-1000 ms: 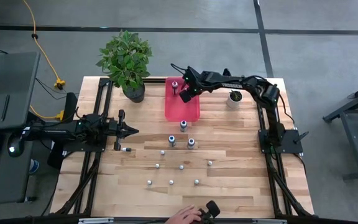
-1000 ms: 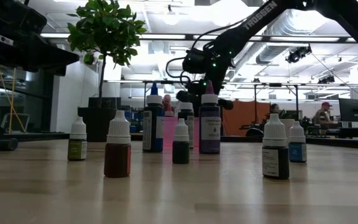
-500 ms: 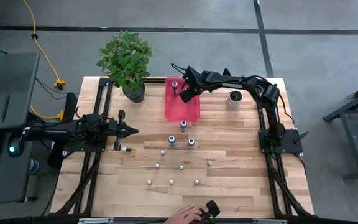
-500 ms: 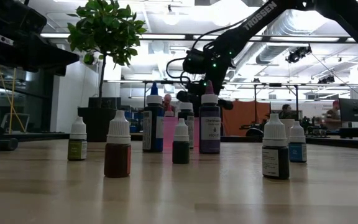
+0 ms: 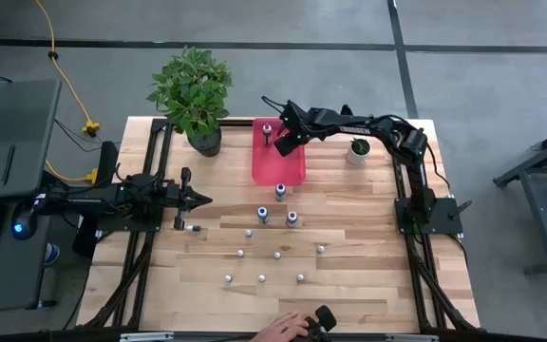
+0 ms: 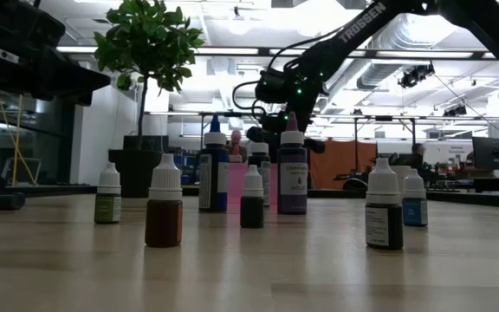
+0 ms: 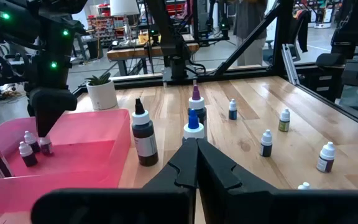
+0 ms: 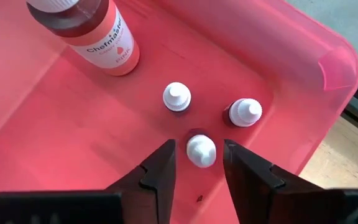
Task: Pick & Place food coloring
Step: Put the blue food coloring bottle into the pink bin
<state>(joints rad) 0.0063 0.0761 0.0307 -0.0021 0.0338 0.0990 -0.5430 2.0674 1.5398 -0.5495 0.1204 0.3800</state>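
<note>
1. The right gripper (image 8: 196, 163) hangs over the far end of the pink tray (image 5: 278, 161), fingers pointing down into it.
2. Its two dark fingers (image 8: 157, 171) stand partly apart, with a small white-capped bottle (image 8: 201, 150) upright on the tray floor between them; a narrow gap shows on each side of the cap, so nothing is gripped.
3. Just beyond the fingertips stand two more small bottles (image 8: 177, 97), close together, and farther off a taller red-bodied bottle (image 8: 98, 34).
4. The remaining food coloring (image 5: 276, 220) stands on the wooden table (image 5: 368, 285), well clear of this gripper on the near side of the tray: three taller bottles closest to the tray, tiny ones scattered beyond.
5. The left gripper (image 7: 196, 148) waits at the table's left side, fingers pressed together and empty, pointing toward the bottles.
</note>
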